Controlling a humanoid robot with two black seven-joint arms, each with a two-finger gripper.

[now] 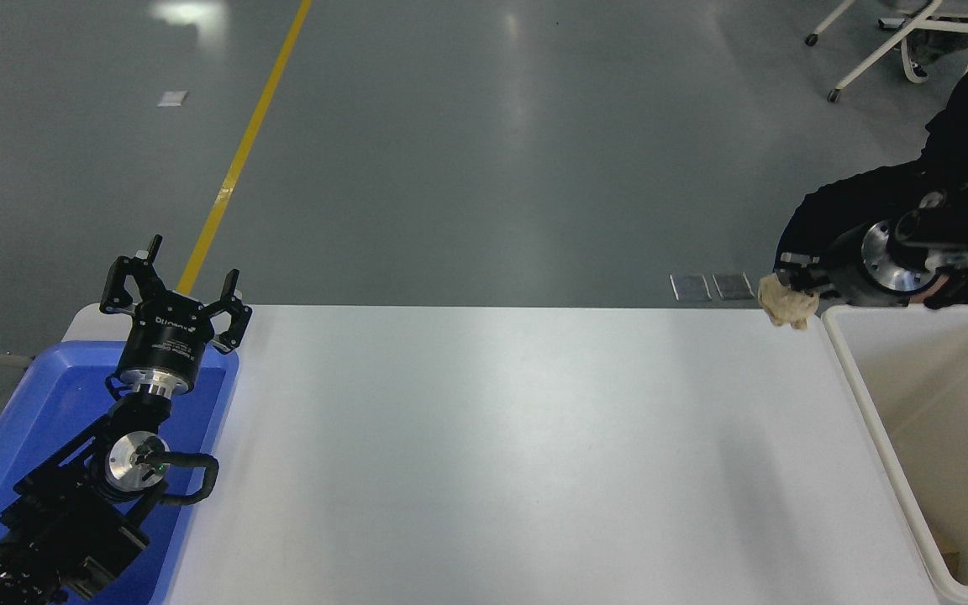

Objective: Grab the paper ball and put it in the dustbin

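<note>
Carry step. Right gripper (pixel 797 284) clamped on paper ball (pixel 785 302), raised at table's (pixel 484 454) far right, just left of dustbin (pixel 862 382). Next: swing right over bin opening, then release. Left gripper (pixel 173 290) parked wide over blue tray (pixel 47 395).

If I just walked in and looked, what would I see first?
Probably the crumpled tan paper ball pinched in the right pincer, held up at the table's far right corner, just left of the big cream-white dustbin. Next, the bright blue tray at the left edge, with the left pincer open above its far end.
</note>
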